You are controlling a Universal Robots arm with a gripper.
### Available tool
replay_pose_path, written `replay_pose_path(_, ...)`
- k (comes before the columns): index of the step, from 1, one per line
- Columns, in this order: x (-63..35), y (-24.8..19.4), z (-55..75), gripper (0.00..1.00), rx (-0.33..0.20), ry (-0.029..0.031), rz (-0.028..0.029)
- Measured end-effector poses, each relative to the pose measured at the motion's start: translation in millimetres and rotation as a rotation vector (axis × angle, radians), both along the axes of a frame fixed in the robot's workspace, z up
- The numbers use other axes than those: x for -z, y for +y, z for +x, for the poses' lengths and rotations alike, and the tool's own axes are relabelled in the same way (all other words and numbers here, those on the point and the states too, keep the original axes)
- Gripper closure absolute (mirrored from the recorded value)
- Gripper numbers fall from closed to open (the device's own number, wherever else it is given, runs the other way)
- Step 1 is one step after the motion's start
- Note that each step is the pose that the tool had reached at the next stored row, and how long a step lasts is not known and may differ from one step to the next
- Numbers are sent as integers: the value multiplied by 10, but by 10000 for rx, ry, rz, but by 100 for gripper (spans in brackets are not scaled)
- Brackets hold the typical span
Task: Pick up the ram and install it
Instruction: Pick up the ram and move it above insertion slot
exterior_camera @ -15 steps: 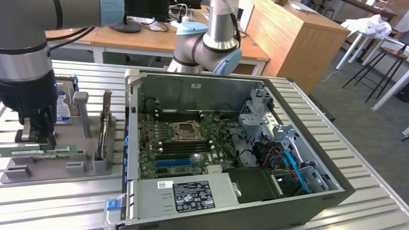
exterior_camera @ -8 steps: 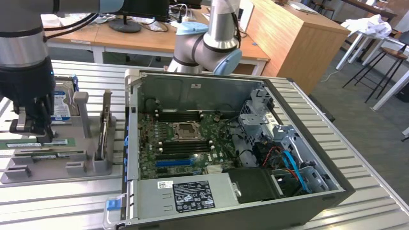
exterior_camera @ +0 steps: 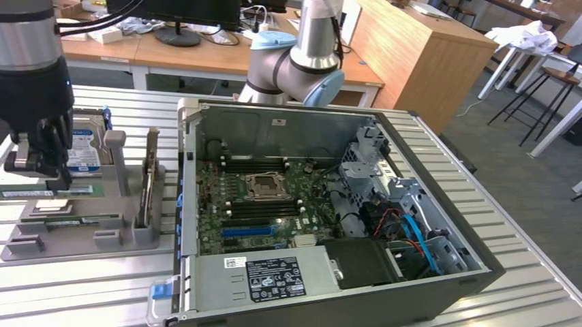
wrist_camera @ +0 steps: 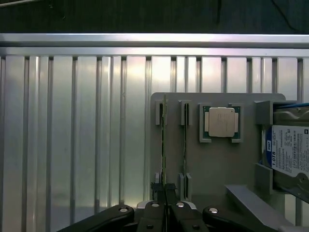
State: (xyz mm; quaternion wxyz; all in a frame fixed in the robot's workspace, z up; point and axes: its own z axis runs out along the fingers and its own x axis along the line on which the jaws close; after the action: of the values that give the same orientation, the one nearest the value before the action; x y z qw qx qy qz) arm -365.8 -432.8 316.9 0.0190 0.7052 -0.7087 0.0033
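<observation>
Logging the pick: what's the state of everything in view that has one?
gripper: shut on the ram
ram: lifted out of its slot of the holder, gripped
second ram stick: on edge in the neighbouring slot, free
CPU: flat in its holder recess
hard drive: seated in the holder
expansion card: upright in the holder
computer case: side open

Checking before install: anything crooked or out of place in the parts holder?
Nothing stands out. The second stick stands straight in the holder; the processor sits square in its recess.
</observation>
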Motion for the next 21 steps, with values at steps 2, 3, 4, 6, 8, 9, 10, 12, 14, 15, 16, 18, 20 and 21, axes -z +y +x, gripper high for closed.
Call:
replay_pose_path(2, -66, 0, 1, 89, -1, 0, 0)
replay_pose_path(3, -98, 0, 1, 89, 0, -1, 0)
replay_pose_path(4, -131, 0, 1, 89, 0, 0, 0)
replay_pose_path(6, -197, 0, 1, 89, 0, 0, 0)
replay_pose_path(8, -262, 0, 1, 89, 0, 0, 0)
replay_pose_path(9, -290, 0, 1, 89, -1, 0, 0)
replay_pose_path(10, -320, 0, 2, 89, -1, 0, 0)
replay_pose_path(12, -377, 0, 2, 89, -1, -1, 1)
replay_pose_path(14, -435, 0, 2, 89, -1, 0, 0)
replay_pose_path(15, -462, 0, 2, 89, -1, 0, 0)
replay_pose_path(16, -487, 0, 2, 89, -1, -1, 0)
replay_pose_path(18, -535, 0, 2, 89, 0, 0, 0)
replay_pose_path(20, -577, 0, 1, 89, 0, 1, 0)
replay_pose_path(21, -596, 0, 1, 89, 0, 0, 1)
